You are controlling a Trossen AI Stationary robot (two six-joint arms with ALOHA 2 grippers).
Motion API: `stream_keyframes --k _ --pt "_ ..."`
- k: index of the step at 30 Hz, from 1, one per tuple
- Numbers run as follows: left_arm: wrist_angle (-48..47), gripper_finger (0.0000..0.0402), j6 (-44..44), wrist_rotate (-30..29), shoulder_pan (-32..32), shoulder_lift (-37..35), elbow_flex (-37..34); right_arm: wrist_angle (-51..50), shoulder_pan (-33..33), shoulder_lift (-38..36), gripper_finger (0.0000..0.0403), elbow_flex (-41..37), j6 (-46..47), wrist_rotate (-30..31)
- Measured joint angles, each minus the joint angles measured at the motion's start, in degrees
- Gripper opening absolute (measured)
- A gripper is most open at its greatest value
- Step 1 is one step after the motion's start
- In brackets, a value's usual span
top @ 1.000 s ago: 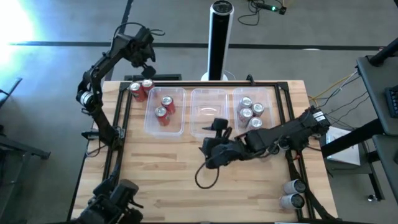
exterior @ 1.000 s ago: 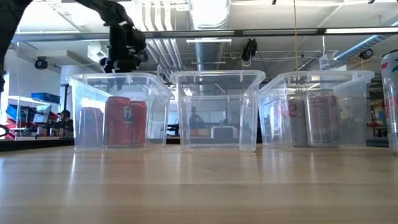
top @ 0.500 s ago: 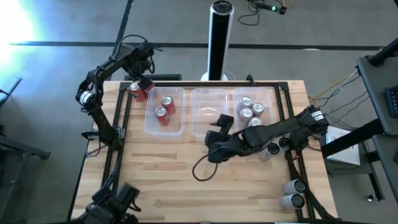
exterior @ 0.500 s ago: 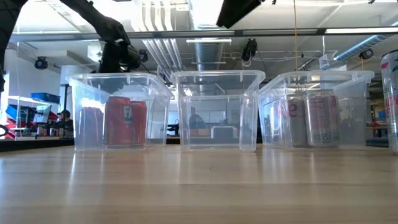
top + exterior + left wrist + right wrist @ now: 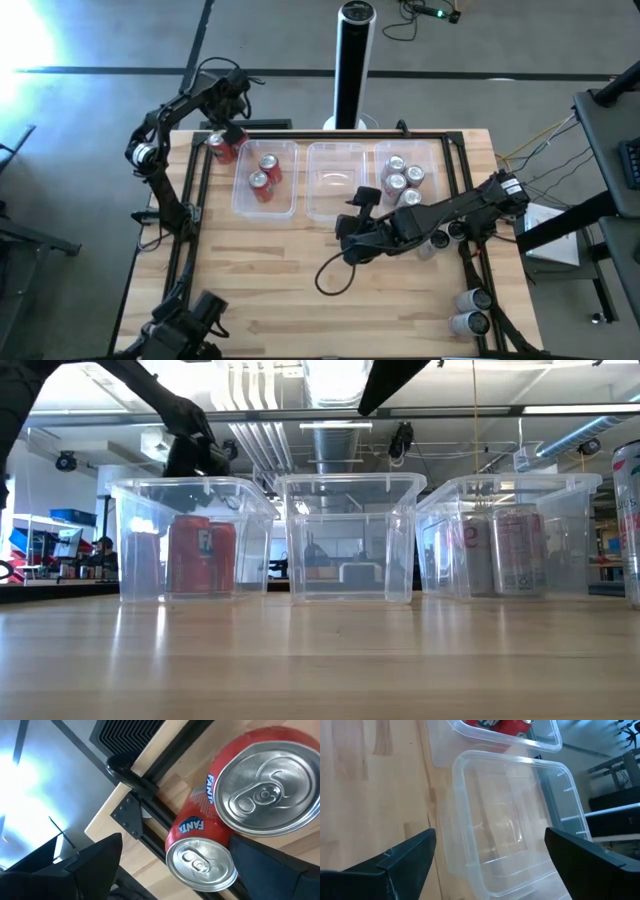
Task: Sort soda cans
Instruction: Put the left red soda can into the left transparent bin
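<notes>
Two grippers spread wide, neither holding a can.

Upper left of the high view: left gripper (image 5: pixel 232 105) hangs over two red soda cans (image 5: pixel 220 827) standing on the table (image 5: pixel 260 270) beside the left tub (image 5: pixel 240 195) (two more red cans inside). Centre: right gripper (image 5: pixel 358 222), empty, over the middle tub (image 5: pixel 470 820). Silver cans (image 5: pixel 400 178) fill the right tub (image 5: pixel 440 150).
</notes>
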Motion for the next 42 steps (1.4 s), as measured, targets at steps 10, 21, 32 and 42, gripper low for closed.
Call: stream_keyframes --k 10,21,32,42 --pt "-5.8 0.0347 0.1 -4.2 -0.2 6.5 3.3 -1.9 0.0 0.0 0.0368 -0.3 -0.1 -0.1" --pt "-14.1 0.0347 -3.1 -4.3 -0.1 16.9 11.7 -5.8 0.0 0.0 0.0368 -1.5 2.5 -2.9" --pt "-15.8 0.0347 -4.1 -4.3 0.0 17.3 11.6 -6.1 0.2 0.0 0.0368 -2.8 2.7 -5.2" --pt "-15.8 0.0347 -3.5 -3.4 0.0 16.9 11.6 -6.3 0.0 0.0 0.0368 -2.8 0.5 -5.2"
